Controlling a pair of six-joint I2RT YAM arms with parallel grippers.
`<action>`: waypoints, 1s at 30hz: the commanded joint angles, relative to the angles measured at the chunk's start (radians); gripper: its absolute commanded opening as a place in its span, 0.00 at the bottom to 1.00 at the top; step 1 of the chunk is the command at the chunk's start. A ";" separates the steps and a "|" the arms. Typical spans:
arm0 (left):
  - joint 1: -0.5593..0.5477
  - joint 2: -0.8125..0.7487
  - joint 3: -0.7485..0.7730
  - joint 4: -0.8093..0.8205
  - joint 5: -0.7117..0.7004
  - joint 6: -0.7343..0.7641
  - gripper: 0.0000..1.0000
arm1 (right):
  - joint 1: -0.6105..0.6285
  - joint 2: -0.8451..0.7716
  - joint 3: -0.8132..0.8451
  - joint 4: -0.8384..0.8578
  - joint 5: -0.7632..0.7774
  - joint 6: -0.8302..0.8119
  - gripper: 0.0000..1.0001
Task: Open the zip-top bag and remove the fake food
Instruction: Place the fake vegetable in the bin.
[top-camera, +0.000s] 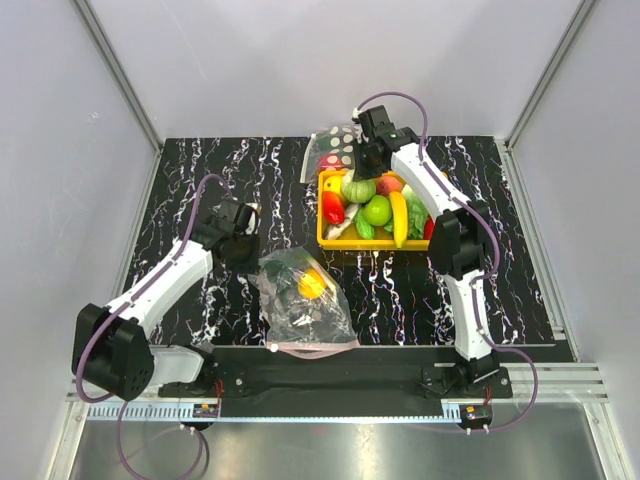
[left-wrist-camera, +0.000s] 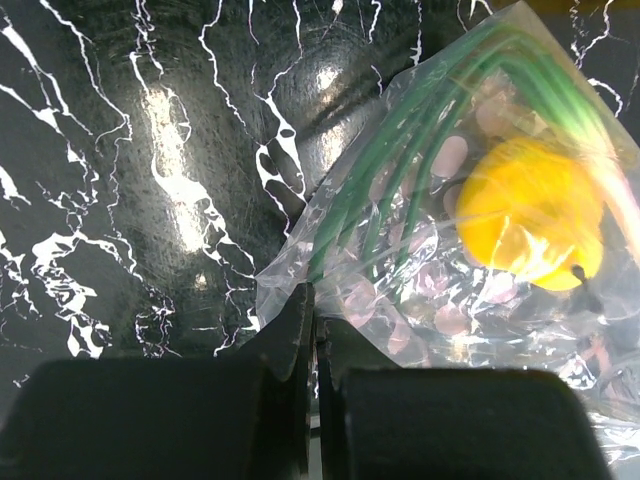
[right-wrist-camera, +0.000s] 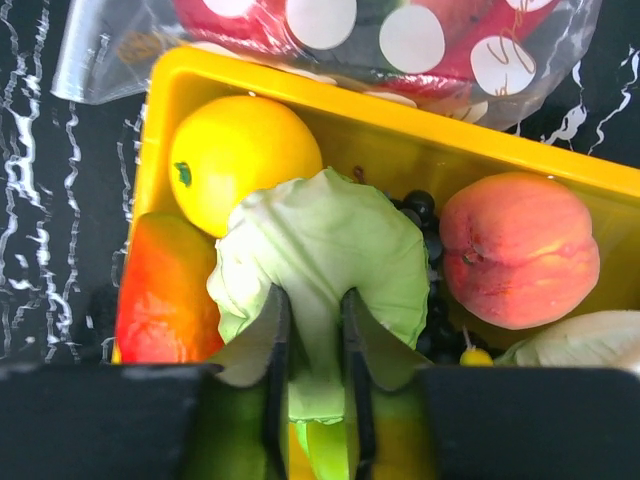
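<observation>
The zip-top bag (top-camera: 300, 305) lies at lower centre of the overhead view, its long axis running up and down the frame and its pink zip strip (top-camera: 318, 349) at the bottom end. A yellow fruit (top-camera: 312, 284) shows inside. The left gripper (left-wrist-camera: 312, 322), jaws pressed together, sits at the bag's upper-left corner, far nearer than the right gripper (right-wrist-camera: 312, 310), which is up over the yellow tray (top-camera: 322, 240), its fingers straddling a cabbage (right-wrist-camera: 330, 235); clamped or not, I can't tell

Crinkled clear zip-top bag (top-camera: 303, 305), yellow and green fake food (top-camera: 312, 284) inside
</observation>
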 joint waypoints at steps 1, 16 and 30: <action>0.004 0.020 -0.007 0.049 0.031 0.027 0.00 | 0.000 -0.054 -0.065 -0.007 0.022 -0.016 0.24; 0.018 0.095 0.038 0.062 0.033 0.041 0.00 | 0.000 -0.119 -0.037 0.039 -0.078 0.007 0.82; 0.184 0.079 0.001 0.057 0.093 -0.016 0.00 | 0.026 -0.324 -0.106 0.048 -0.158 -0.019 0.86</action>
